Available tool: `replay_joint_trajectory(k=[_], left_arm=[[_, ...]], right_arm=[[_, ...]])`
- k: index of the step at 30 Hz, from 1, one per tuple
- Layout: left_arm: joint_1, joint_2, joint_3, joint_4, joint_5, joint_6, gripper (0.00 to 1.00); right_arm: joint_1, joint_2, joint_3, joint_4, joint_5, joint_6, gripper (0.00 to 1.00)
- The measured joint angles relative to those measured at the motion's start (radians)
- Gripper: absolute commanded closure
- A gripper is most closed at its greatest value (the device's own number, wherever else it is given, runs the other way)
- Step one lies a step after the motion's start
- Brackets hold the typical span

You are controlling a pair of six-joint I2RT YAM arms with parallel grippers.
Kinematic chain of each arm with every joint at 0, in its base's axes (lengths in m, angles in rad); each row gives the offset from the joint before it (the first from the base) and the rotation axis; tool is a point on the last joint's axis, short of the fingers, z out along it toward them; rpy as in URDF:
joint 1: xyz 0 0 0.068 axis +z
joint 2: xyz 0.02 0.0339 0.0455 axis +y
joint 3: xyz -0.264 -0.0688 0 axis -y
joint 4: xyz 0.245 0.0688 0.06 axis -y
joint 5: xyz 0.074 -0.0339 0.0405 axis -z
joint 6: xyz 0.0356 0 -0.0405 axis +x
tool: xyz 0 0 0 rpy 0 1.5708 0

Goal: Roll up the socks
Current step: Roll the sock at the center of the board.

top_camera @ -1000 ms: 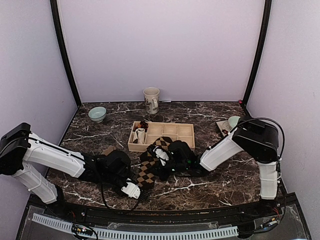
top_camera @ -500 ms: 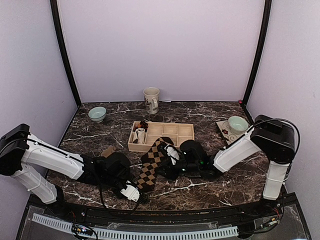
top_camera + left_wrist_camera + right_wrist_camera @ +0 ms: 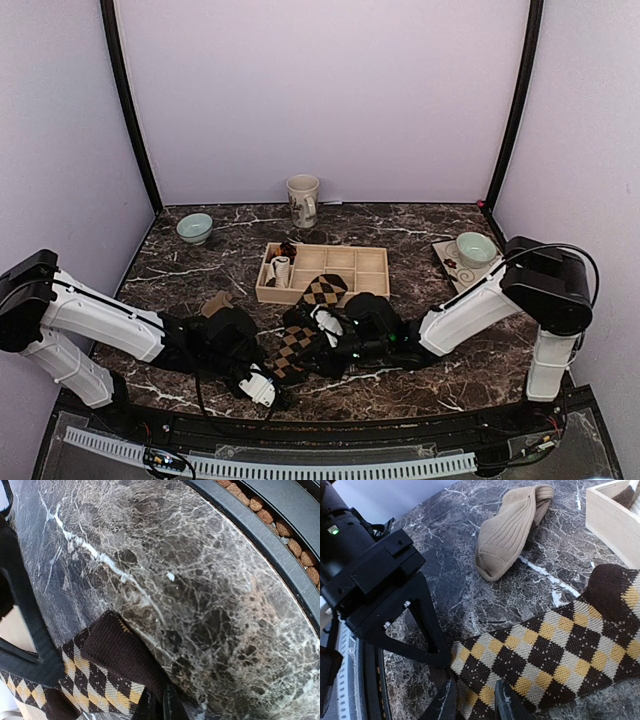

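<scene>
At its left end the wooden tray (image 3: 365, 264) holds a white striped roll (image 3: 281, 268) and a dark bundle (image 3: 288, 248). The left gripper (image 3: 161, 706) pinches the argyle sock (image 3: 555, 650) in closed jaws on the tabletop (image 3: 430, 225). The right gripper (image 3: 475, 702) straddles it, jaws slightly apart, grip unclear. The tan sock (image 3: 507, 532) lies nearby.
</scene>
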Motion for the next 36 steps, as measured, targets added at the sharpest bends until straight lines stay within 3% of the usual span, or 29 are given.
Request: replay_joint_trajectory(k=[10,27,33,36], left_arm=[[0.0,0.0,-0.003,0.009,-0.003,0.011,1.0],[0.0,0.0,-0.006,0.018,-0.007,0.011,1.0],[0.0,0.0,-0.006,0.018,-0.006,0.009,1.0],[0.0,0.003,0.0,0.009,-0.002,-0.003,1.0]], right_arm=[[0.063,0.044,0.073,-0.136,0.144,-0.073,0.78],[0.124,0.026,0.039,-0.167,0.36,-0.152,0.81],[0.144,-0.06,-0.135,-0.058,0.428,-0.174,0.66],[0.15,-0.163,-0.295,0.034,0.442,-0.239,0.64]])
